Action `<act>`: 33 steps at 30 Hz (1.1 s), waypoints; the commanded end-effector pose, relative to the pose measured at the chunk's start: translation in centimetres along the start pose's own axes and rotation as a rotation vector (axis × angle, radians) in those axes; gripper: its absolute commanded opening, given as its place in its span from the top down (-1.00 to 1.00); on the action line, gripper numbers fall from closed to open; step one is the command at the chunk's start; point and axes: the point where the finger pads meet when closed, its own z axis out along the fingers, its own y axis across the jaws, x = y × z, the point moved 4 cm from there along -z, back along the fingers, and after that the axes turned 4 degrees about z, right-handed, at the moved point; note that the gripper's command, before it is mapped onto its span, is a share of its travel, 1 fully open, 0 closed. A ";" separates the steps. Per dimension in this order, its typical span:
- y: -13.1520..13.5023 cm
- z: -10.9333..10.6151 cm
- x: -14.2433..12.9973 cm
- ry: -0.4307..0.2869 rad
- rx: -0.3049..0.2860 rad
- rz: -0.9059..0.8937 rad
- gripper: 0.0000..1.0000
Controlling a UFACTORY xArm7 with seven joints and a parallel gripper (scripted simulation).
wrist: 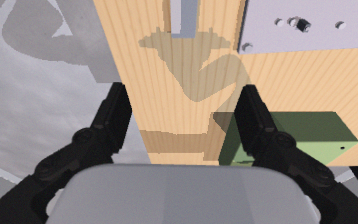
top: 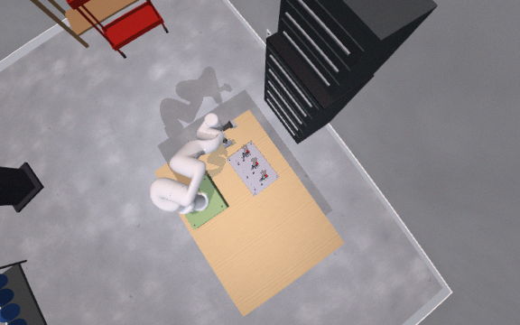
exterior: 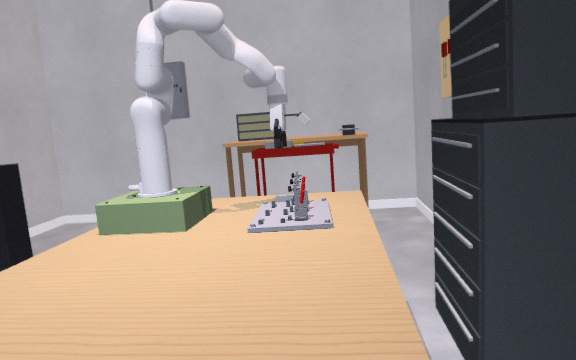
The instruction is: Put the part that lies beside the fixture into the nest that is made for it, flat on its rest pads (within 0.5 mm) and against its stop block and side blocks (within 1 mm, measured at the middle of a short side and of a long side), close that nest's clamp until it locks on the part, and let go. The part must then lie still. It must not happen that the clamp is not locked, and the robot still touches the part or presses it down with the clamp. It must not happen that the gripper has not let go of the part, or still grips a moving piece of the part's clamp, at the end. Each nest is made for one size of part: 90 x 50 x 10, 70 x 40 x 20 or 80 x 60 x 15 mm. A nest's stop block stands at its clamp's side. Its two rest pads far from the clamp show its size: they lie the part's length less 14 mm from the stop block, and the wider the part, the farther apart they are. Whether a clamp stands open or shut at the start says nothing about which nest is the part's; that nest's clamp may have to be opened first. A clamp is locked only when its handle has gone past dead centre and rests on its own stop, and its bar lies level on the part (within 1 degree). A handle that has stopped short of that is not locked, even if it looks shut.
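The grey-blue part lies on the table beside the fixture plate; the wrist view cuts off its far end. In the exterior view it shows partly behind the plate. My gripper is open and empty, high above the table, with the part ahead of its fingers in the wrist view. Three clamps with red handles stand in a row. The nearest red handle stands steeply up, and black clamp tips are raised above the plate. Small pads and blocks stand beside the clamps; nest sizes cannot be read.
The green base block carries the arm on the wooden table. A tall dark drawer cabinet stands past the table's edge. A red cart stands farther away.
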 end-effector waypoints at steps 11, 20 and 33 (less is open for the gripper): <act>-0.1 -0.1 0.1 0.004 0.002 0.000 -1.00; -0.1 0.8 0.1 0.004 0.002 0.000 -1.00; -0.1 4.6 0.1 0.004 0.002 0.000 -1.00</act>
